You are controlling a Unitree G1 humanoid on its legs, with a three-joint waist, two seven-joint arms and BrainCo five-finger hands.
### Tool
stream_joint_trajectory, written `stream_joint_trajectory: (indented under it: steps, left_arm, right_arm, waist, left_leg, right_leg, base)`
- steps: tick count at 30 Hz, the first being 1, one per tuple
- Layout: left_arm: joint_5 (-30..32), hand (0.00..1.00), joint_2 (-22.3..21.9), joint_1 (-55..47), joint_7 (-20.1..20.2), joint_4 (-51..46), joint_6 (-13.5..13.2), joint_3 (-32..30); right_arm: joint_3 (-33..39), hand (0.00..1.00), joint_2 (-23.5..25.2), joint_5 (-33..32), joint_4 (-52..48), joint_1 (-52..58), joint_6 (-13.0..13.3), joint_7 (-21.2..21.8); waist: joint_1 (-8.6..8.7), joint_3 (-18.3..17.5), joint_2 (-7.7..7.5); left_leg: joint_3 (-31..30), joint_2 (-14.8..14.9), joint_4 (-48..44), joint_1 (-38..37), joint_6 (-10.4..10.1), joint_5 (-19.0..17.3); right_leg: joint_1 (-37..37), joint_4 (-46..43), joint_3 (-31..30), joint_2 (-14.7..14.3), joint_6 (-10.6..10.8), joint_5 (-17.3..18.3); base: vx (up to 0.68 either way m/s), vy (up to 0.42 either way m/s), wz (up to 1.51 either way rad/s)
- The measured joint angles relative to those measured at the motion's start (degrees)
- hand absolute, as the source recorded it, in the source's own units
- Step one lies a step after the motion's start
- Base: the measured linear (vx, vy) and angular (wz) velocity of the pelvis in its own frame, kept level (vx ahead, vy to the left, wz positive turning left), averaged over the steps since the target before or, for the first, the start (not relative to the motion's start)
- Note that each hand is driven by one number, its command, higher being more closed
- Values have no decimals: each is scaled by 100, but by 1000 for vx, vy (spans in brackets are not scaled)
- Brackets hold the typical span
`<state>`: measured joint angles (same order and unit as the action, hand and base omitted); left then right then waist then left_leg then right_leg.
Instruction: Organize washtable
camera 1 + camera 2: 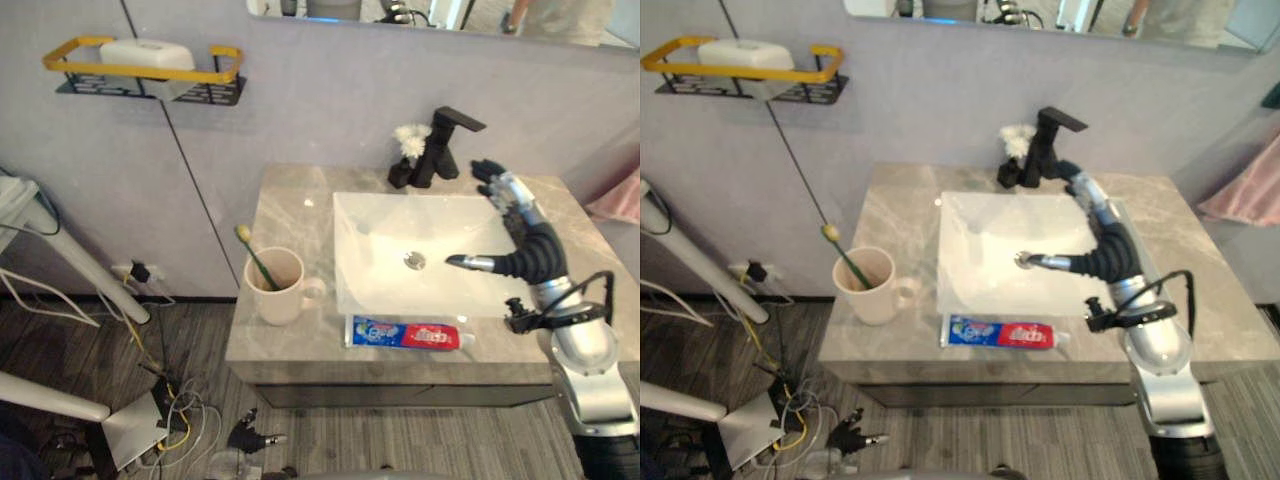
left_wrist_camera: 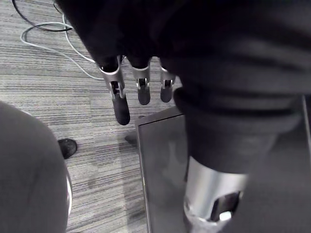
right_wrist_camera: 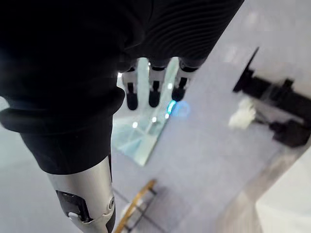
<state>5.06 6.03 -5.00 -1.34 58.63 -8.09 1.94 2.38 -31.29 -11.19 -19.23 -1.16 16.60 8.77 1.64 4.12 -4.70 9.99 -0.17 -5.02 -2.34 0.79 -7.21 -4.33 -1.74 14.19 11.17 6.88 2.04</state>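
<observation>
A cream mug [image 1: 279,287] with a yellow-tipped toothbrush [image 1: 256,258] in it stands on the left of the grey marble countertop [image 1: 290,200]. A blue and red toothpaste tube [image 1: 405,334] lies along the counter's front edge, before the white sink basin [image 1: 370,260]. Behind the basin rises a black faucet [image 1: 440,145] with a white fluffy thing [image 1: 411,140] beside it. My right hand [image 1: 517,212] hovers over the basin's right side, open, its fingers [image 3: 153,92] straight toward the faucet [image 3: 272,92] and holding nothing. My left hand [image 2: 119,97] hangs open above the floor.
A black and yellow wall shelf [image 1: 150,75] with a white box on it hangs at the upper left. White rack legs [image 1: 70,265] and loose cables [image 1: 170,400] lie on the wood floor to the left. A pink towel [image 1: 620,195] hangs at the right.
</observation>
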Motion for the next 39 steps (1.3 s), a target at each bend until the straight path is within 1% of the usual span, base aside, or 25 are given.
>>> stream_joint_trajectory:
  steps: [2,6,9,11,14,17,21,23,24,27,28,32,34,36,39]
  left_arm:
    - [-5,0,22,6,7,19,-1,28]
    - [-5,0,42,67,18,56,-2,51]
    - [-7,0,92,93,25,72,-5,97]
    - [-38,0,102,144,38,160,-15,189]
    - [-46,0,147,169,124,189,-44,245]
    - [-47,0,188,171,135,203,-124,278]
    - [-46,0,212,231,138,268,-126,441]
    - [-48,0,224,233,139,271,-124,487]
    - [-49,0,224,233,139,271,-124,490]
    - [-51,0,229,232,139,271,-123,527]
    - [-51,0,232,232,139,272,-122,540]
    - [-104,0,269,228,137,274,-124,707]
    - [-108,0,269,228,140,275,-120,719]
    - [-109,0,266,222,140,279,-119,724]
    - [-172,0,256,221,140,280,-116,745]
  right_arm:
    - [-358,0,-73,-195,18,-4,-4,235]
    - [-858,0,-173,-588,63,-3,-59,624]
    - [-1274,0,-435,-779,95,-7,-110,894]
    - [-1485,0,-601,-801,101,-6,-153,977]
    - [-1688,0,-1003,-833,103,4,-166,1141]
    - [-1702,0,-1558,-796,140,77,-166,1208]
    - [-1700,0,-1959,-421,253,201,-164,1257]
    - [-1676,0,-2145,-84,253,248,-155,1228]
    - [-1652,0,-2185,2,254,294,-148,1217]
    - [-1633,0,-2404,587,269,390,-138,1032]
    - [-1588,0,-2436,821,277,396,-134,986]
    - [-1331,0,-2438,1329,272,510,-82,800]
    - [-1222,0,-2441,1798,272,587,-75,624]
    - [-1168,0,-2441,2075,273,620,-74,574]
    - [-1101,0,-2438,2398,273,739,-76,374]
  waist:
    - [-35,-21,-32]
    - [-104,-48,-73]
    - [-128,-46,-79]
    - [-168,-44,-83]
    - [-174,-38,-110]
    - [-170,-38,-161]
    - [-153,-40,-214]
    - [-95,-40,-219]
    - [-93,-41,-220]
    - [-66,-41,-218]
    - [-52,-41,-218]
    - [-26,-42,-217]
    - [19,-39,-210]
    - [66,-33,-198]
    - [69,-14,-168]
  left_leg:
    - [-72,-14,0,-4,13,8]
    - [-181,-22,0,32,31,34]
    - [-228,-26,0,57,31,67]
    - [-236,-26,4,57,22,89]
    - [-242,-25,13,60,9,119]
    - [-239,-28,67,64,3,182]
    - [-241,-40,207,56,-14,298]
    - [-241,-48,292,54,-14,367]
    - [-239,-48,298,52,-16,373]
    - [-217,-46,300,40,-18,375]
    - [-208,-47,300,35,-19,375]
    - [-201,-78,289,32,-21,376]
    - [-194,-77,273,33,-21,376]
    - [-191,-75,260,33,-23,374]
    - [-182,-72,229,45,-27,372]
  right_leg:
    - [-43,-3,70,12,-1,0]
    - [-62,-11,187,14,-2,0]
    - [-72,-12,269,19,-3,0]
    - [-78,-12,278,18,-3,1]
    - [-69,-11,280,16,-4,2]
    - [-41,-9,278,16,-5,2]
    - [8,-3,277,18,-5,2]
    - [49,-5,274,19,-4,1]
    - [52,-5,273,19,-4,1]
    - [56,-5,250,17,-3,1]
    - [55,-6,240,16,-3,0]
    - [23,74,237,0,-10,-42]
    - [-25,177,238,-17,-16,-101]
    - [-37,202,236,-23,-18,-123]
    - [-37,206,226,-24,-27,-142]
  base:
    - [10,7,19]
    - [-12,-16,16]
    - [-38,-23,10]
    - [-48,-20,3]
    - [-65,-20,-2]
    - [-69,-18,-1]
    - [-71,-20,0]
    - [-57,-15,-1]
    - [-33,-8,-1]
    - [-9,-1,-3]
    - [-8,0,-4]
    - [0,0,0]
    - [0,0,0]
    - [0,0,0]
    - [-38,-3,-2]
